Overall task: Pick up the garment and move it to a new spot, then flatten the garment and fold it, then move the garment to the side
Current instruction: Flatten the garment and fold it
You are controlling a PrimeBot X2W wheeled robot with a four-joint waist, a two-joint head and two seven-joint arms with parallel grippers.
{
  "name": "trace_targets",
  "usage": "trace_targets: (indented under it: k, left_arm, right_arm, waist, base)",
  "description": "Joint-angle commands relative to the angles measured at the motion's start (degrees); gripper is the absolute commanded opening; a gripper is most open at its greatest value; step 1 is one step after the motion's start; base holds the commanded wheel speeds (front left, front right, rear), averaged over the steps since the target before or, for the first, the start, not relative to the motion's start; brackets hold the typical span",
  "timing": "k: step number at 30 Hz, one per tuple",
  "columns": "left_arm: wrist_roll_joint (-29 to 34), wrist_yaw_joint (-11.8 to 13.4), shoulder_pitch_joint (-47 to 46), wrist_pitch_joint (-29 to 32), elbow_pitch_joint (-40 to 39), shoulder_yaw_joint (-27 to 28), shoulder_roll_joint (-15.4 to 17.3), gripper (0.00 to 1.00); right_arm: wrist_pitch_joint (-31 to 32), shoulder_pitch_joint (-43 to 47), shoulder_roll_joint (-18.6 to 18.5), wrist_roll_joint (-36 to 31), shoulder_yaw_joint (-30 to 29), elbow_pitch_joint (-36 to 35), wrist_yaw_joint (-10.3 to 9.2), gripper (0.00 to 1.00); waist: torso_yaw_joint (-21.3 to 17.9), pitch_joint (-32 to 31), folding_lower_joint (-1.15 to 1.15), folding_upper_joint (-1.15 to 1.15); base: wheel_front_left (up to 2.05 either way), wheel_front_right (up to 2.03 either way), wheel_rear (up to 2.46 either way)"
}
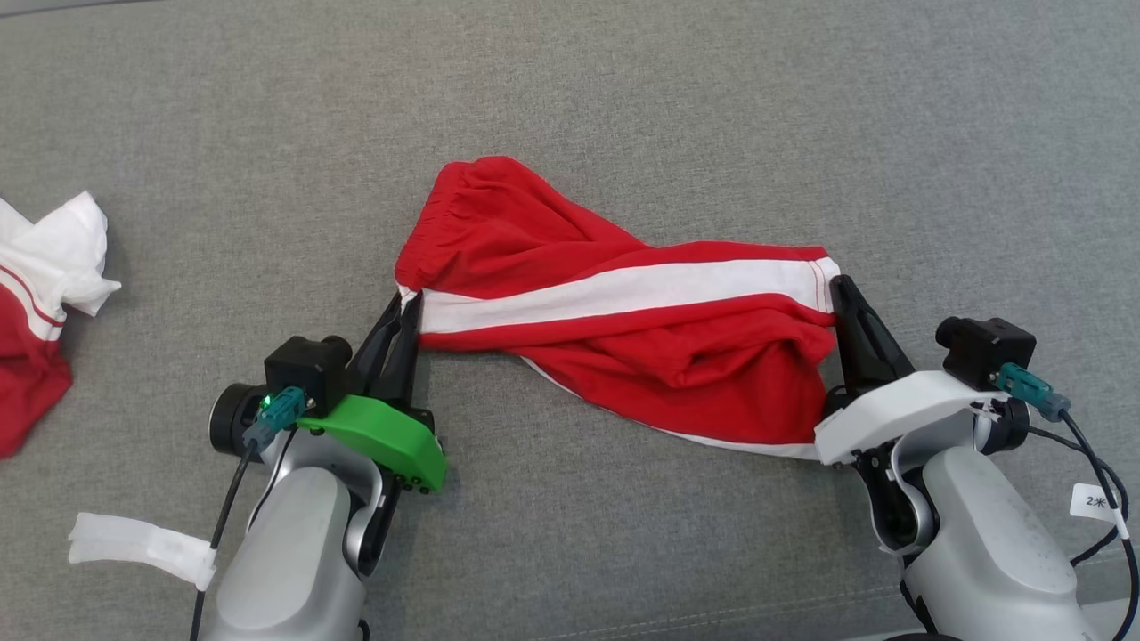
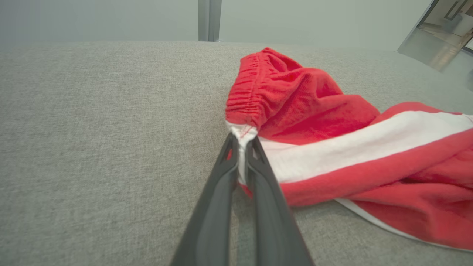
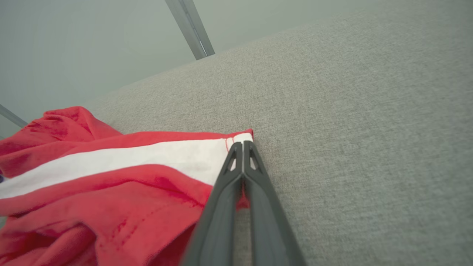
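The garment [image 1: 623, 329] is a pair of red shorts with a white side stripe, lying rumpled across the middle of the grey cloth surface. My left gripper [image 1: 405, 307] is shut on its waistband end, where the white stripe meets the elastic; the left wrist view shows the white fabric [image 2: 242, 147] pinched between the two dark fingers [image 2: 221, 177]. My right gripper [image 1: 842, 289] is shut on the garment's leg-hem corner at the stripe's right end, its fingers [image 3: 242, 162] pressed together over the hem [image 3: 242, 137].
Another red and white piece of clothing [image 1: 40, 294] lies bunched at the left edge of the grey surface [image 1: 623, 107]. A white tape strip [image 1: 142, 543] hangs off my left forearm, and cables run from my right wrist [image 1: 1087, 481].
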Motion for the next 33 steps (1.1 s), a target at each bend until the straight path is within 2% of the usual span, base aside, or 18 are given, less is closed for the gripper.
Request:
trace_targets:
  k: [1,23,24,25,33]
  left_arm:
    - [0.48,0.02,0.18,-0.01,0.23,0.18,0.35,0.0]
    - [0.88,0.02,1.29,-0.01,0.6,0.87,0.26,0.0]
    - [0.89,0.02,1.3,-0.01,0.56,0.87,0.24,0.0]
    - [0.93,0.02,1.32,-0.01,0.54,0.87,0.23,0.0]
    - [1.03,0.02,1.12,-0.01,0.48,0.57,0.09,0.0]
  right_arm:
    - [-0.03,-0.82,-0.28,0.78,0.24,0.37,-0.08,0.0]
    - [-0.03,0.89,-0.58,2.04,0.35,1.09,-0.08,0.0]
    - [-0.03,0.94,-0.48,2.11,0.01,1.09,-0.08,0.53]
    - [-0.03,0.99,-0.36,2.2,-0.28,1.13,-0.08,1.0]
    - [-0.03,0.74,-0.18,2.85,0.59,2.29,-0.08,1.0]
  waist:
    - [0.0,-0.34,0.0,0.0]
    - [0.2,-1.88,0.0,0.0]
    - [0.2,-1.9,0.0,0.0]
    - [0.21,-1.91,0.0,0.0]
    - [0.7,-1.75,0.0,0.0]
  base:
    - [0.0,0.0,0.0]
    - [0.0,0.0,0.0]
    - [0.0,0.0,0.0]
    - [0.0,0.0,0.0]
    - [0.0,0.0,0.0]
